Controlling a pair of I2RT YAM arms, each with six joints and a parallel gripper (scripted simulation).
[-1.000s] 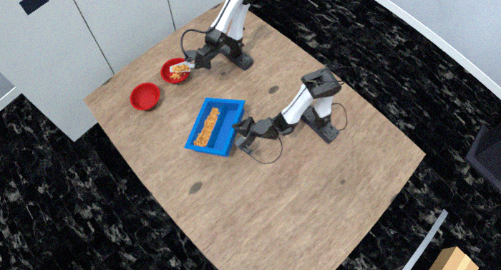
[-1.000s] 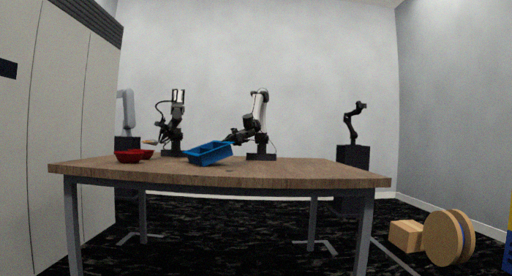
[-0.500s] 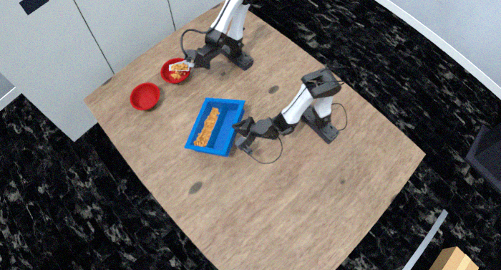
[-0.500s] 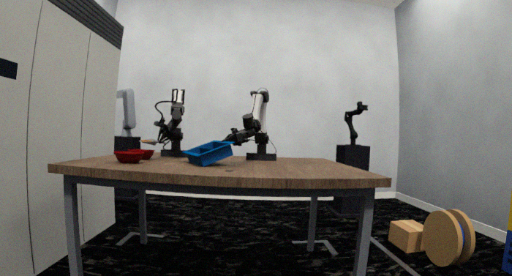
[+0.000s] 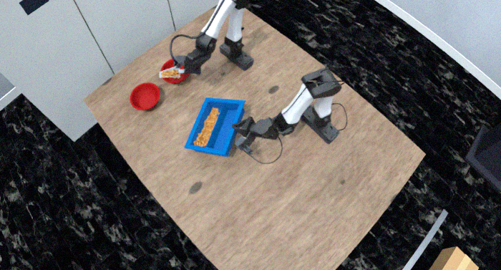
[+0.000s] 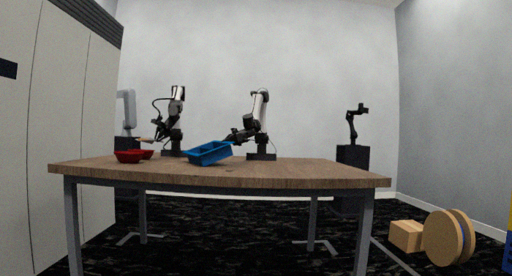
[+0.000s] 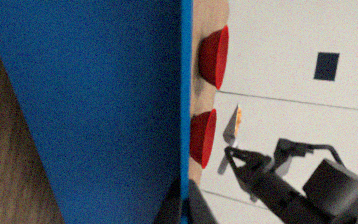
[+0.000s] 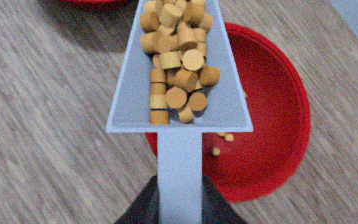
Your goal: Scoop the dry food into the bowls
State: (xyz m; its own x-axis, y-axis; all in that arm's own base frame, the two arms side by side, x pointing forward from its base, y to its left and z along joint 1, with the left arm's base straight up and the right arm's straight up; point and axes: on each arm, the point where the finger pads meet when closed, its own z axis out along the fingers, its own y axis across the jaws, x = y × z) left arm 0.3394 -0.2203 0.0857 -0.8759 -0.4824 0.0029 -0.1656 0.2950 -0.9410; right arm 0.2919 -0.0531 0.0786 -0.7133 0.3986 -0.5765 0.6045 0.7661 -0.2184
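Observation:
The blue box [image 5: 222, 131] [image 6: 216, 155] is tilted, its food [image 5: 207, 128] banked along the low side. My left gripper [image 7: 183, 189] is shut on the raised rim. My right gripper [image 8: 179, 184] [image 5: 183, 71] is shut on the scoop's handle. The light scoop [image 8: 130, 112] [image 7: 231, 129] is level and heaped with pieces, above the nearer red bowl [image 8: 275, 105] [image 5: 176, 80] [image 7: 202, 140]. Several pieces show in that bowl; the scoop hides part of its inside. The other red bowl [image 5: 144, 96] [image 7: 215, 57] [image 6: 128, 157] is upright and looks empty in the top view.
The wooden table [image 5: 272, 203] [image 6: 274, 172] carries everything. A pale cabinet [image 5: 54, 59] [image 6: 55, 134] stands beside the bowls' end of the table. The box lies between the left arm and the bowls.

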